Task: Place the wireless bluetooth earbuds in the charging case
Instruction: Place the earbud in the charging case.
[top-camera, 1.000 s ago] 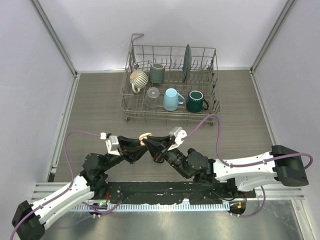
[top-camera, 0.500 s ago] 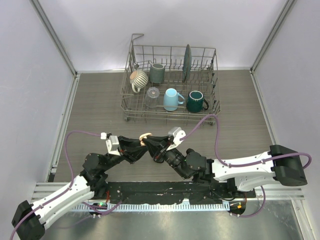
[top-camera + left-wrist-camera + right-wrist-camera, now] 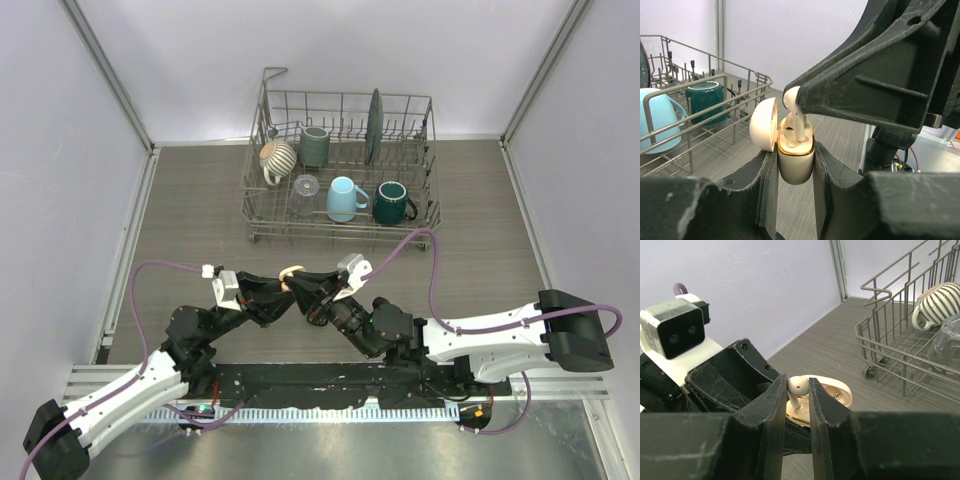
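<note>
Desk (image 3: 180, 200), grey-brown wood-grain top, both arms reaching in over its near part. Grey wire dish rack (image 3: 345, 96) stands well beyond both hands, on the side away from the arm bases. In it are a light blue ceramic mug (image 3: 343, 198) and a dark green ceramic mug (image 3: 392, 202) side by side, out past the right hand. A cream striped round mug (image 3: 277, 157) sits at the rack end out past the left hand.

Left hand (image 3: 283, 293) and right hand (image 3: 306, 290) meet tip to tip, close together, well short of the rack.

Left hand: black fingers pressed against two opposite sides of a cream-pink oval plastic charging case (image 3: 796, 167), pinching its lower body and holding it upright. A gold-coloured rim rings the case mouth. Hinged lid (image 3: 763, 124) is swung open and stands off to one side of the mouth, on the rack side in the left wrist view.

Right hand: comes in over the left hand, fingers closed on the bulb of a pale cream-pink stemmed earbud (image 3: 795, 115). The bulb sits between the fingertips, above the case rim. The stem points down, its lower end inside the case mouth, directly above the gap between the left hand's fingers. Whether the stem has seated in its socket cannot be told.
</note>
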`<action>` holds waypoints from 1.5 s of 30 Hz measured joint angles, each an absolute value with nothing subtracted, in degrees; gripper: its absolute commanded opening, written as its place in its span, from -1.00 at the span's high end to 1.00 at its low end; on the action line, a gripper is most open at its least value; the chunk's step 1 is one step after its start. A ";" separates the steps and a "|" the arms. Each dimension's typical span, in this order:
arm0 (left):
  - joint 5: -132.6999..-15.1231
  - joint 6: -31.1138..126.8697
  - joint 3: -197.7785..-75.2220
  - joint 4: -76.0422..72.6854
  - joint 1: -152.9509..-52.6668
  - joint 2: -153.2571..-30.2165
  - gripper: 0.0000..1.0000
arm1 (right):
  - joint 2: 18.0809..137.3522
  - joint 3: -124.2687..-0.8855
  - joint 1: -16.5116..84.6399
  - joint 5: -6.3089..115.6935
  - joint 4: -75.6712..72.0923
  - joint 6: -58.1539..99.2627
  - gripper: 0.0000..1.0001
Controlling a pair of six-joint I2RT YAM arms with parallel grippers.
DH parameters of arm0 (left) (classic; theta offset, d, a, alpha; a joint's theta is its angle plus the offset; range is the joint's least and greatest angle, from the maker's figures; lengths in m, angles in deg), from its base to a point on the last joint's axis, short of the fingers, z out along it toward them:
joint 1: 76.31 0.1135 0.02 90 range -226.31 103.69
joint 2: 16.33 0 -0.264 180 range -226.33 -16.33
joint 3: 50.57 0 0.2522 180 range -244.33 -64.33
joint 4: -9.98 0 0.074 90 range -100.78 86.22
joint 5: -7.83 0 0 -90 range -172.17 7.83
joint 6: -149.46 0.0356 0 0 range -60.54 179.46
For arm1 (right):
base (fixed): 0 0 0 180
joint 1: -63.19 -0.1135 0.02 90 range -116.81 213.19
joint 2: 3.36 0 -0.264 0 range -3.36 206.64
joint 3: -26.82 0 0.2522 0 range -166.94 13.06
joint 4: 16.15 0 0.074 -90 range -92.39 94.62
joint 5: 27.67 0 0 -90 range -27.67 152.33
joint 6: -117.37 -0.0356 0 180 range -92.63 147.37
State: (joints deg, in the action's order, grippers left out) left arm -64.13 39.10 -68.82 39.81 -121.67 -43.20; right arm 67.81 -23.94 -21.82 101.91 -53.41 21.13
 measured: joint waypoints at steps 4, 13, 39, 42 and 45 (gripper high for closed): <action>-64.09 39.08 -68.93 39.79 -121.67 -43.23 1.00 | 68.82 -24.13 -21.82 102.26 -53.15 21.11 0.99; -64.17 39.08 -68.93 39.46 -121.67 -43.38 1.00 | 69.43 -24.13 -21.84 102.56 -53.19 20.93 0.99; -67.10 39.14 -68.91 38.83 -121.96 -41.76 1.00 | 67.62 -25.90 -22.48 104.27 -45.69 19.18 0.39; -67.10 39.12 -68.91 38.85 -121.96 -42.13 1.00 | 67.38 -25.90 -22.59 104.31 -45.08 18.97 0.25; -67.15 39.12 -68.91 39.02 -121.94 -42.44 1.00 | 67.35 -25.95 -22.76 104.40 -43.90 18.57 0.13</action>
State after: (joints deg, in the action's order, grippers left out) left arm -67.15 39.12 -68.91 39.02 -121.94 -42.44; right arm 67.35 -25.95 -22.76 104.40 -43.90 18.57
